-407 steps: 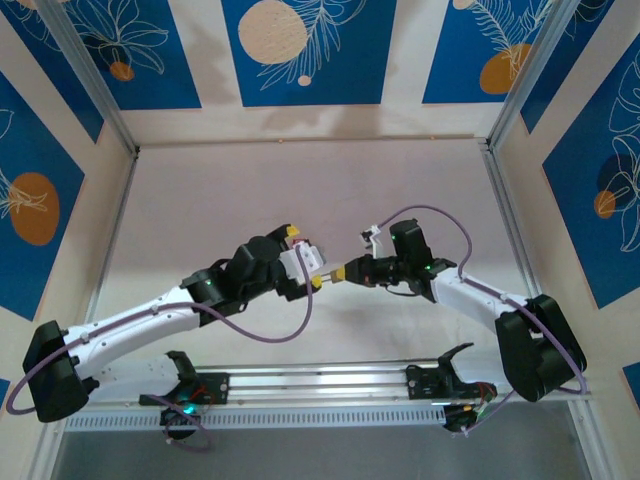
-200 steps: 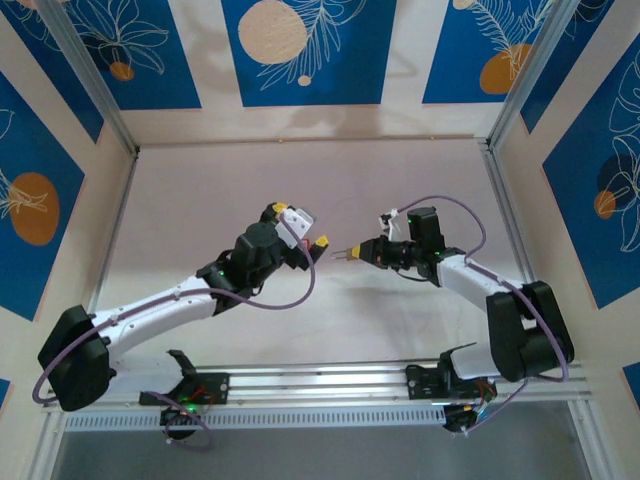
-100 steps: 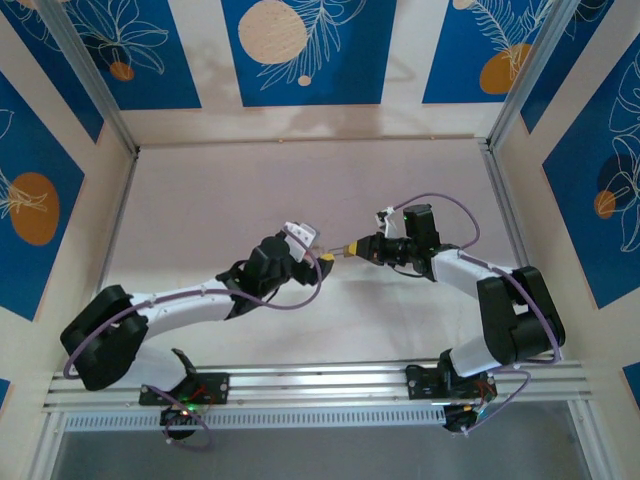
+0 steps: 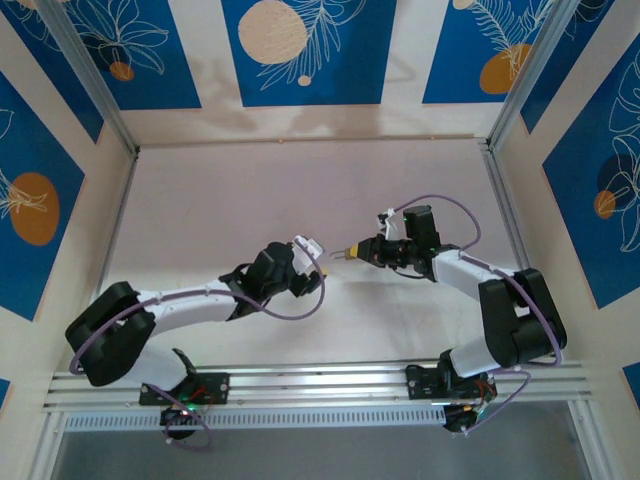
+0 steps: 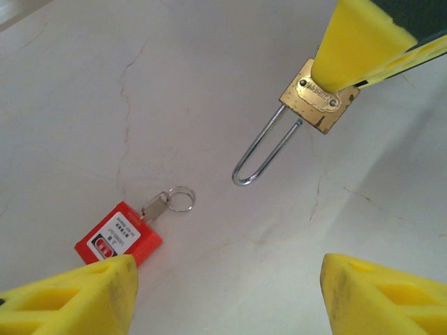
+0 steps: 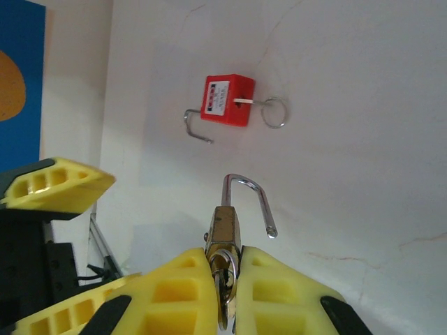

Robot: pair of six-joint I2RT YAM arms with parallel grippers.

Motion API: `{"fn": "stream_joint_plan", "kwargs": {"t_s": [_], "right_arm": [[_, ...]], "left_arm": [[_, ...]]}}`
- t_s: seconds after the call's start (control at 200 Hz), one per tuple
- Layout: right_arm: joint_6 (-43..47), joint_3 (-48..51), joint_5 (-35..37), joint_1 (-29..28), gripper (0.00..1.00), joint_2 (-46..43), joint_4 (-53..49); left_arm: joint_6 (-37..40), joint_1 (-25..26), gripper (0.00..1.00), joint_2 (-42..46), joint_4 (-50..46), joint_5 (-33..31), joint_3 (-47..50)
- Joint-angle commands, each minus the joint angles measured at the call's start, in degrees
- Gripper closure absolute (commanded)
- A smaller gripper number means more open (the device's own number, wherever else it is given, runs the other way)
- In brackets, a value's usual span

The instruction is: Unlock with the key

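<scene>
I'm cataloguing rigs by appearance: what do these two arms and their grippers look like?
The left arm and right arm have white link shells with black joints and bases. A purple cable loops loosely along each. The left gripper and right gripper carry blocky yellow jaws with hollow cut-out cells, on black mounts.

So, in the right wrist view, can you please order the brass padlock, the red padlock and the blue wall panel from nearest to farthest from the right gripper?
1. Brass padlock: clamped between the fingers of the right gripper, shackle pointing away.
2. Red padlock: lying on the table ahead, beyond the shackle.
3. Blue wall panel: far off, at the view's left edge.
</scene>
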State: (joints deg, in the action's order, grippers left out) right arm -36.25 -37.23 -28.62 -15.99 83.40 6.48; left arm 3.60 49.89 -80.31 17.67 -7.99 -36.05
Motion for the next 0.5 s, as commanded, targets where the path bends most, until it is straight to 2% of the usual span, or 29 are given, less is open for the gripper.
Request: {"fn": "stream_joint_plan", "kwargs": {"t_s": [0.0, 0.185, 0.495], "right_arm": [[2.39, -1.07, 2.0, -1.06, 0.96, 0.97, 2.32], [3.03, -0.61, 3.13, -3.07, 0.96, 3.81, 4.1], [1.76, 4.23, 0.42, -6.05, 0.97, 6.64, 11.52]], "left_arm": [[0.45, 0.22, 0.33, 3.38, -1.12, -1.76, 2.01], [0.18, 0.23, 0.34, 5.47, -0.19, -4.99, 4.0], [1.41, 0.24, 0.34, 7.38, -2.08, -6.47, 4.45]]}}
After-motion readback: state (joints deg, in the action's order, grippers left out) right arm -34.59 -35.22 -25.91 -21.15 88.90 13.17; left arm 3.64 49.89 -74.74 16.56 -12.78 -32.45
